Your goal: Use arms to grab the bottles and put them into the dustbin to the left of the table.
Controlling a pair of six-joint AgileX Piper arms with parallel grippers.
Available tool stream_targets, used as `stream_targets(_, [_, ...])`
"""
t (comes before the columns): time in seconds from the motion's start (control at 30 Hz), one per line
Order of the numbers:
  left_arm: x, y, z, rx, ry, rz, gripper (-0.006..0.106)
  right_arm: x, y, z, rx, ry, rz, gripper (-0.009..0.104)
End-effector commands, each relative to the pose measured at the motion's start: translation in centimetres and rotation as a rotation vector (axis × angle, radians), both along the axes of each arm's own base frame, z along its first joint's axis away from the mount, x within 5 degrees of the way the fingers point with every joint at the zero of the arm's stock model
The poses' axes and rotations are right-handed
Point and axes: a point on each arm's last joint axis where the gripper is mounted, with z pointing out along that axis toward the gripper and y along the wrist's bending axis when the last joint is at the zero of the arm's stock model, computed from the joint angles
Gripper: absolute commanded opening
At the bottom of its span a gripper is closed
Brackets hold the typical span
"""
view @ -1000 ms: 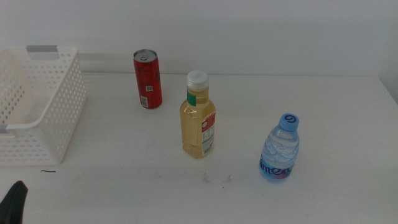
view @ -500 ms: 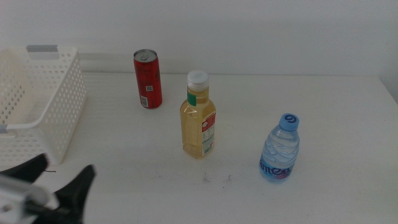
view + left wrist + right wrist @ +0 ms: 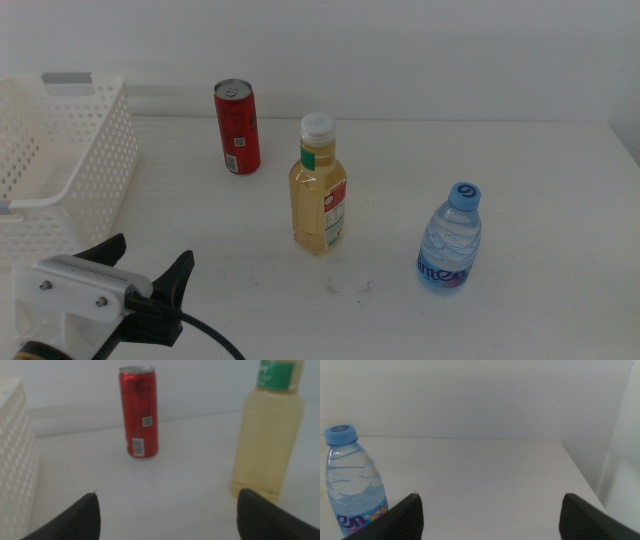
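- A white table [image 3: 520, 180] stands against a plain white wall.
- The white dustbin [image 3: 60, 170] sits at its left edge.
- The red can [image 3: 237, 128] stands upright at the back, near the dustbin; the yellow-liquid bottle [image 3: 319, 185] is mid-table; the blue-capped water bottle [image 3: 450, 240] is to its right.
- The left gripper [image 3: 145, 265], jaws apart and holding nothing, is low at the front left, just beside the dustbin.
- The right gripper [image 3: 490, 510] has its jaws apart too, near the water bottle.

Glossy metal red can [image 3: 237, 127], perforated plastic basket [image 3: 60, 180]
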Motion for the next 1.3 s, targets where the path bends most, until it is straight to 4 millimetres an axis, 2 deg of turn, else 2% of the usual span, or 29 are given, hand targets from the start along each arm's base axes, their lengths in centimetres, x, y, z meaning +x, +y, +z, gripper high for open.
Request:
stream_targets(0.0, [0.1, 0.2, 0.0, -0.01, -0.012, 0.03, 0.094, 0.0, 0.0, 0.0, -0.015, -0.014, -0.004, 0.081])
stream_targets(0.33, [0.5, 0.1, 0.3, -0.019, -0.027, 0.038, 0.094, 0.0, 0.0, 0.0, -0.015, -0.014, -0.004, 0.081])
stream_targets(0.43, [1.2, -0.1, 0.8, -0.01, -0.058, 0.044, 0.094, 0.0, 0.0, 0.0, -0.015, -0.014, -0.004, 0.081])
stream_targets(0.67, [5.3, -2.0, 1.2, -0.002, 0.022, 0.03, 0.094, 0.0, 0.0, 0.0, -0.015, -0.014, -0.004, 0.081])
stream_targets(0.83, [9.0, -2.2, 1.2, -0.022, 0.005, 0.027, 0.094, 0.0, 0.0, 0.0, -0.015, -0.014, -0.004, 0.081])
stream_targets(1.03, [14.2, -2.3, -0.2, -0.031, 0.032, -0.062, 0.094, 0.0, 0.0, 0.0, -0.015, -0.014, -0.004, 0.081])
stream_targets(1.27, [19.5, -3.0, -2.3, -0.023, 0.029, -0.061, 0.094, 0.0, 0.0, 0.0, -0.015, -0.014, -0.004, 0.081])
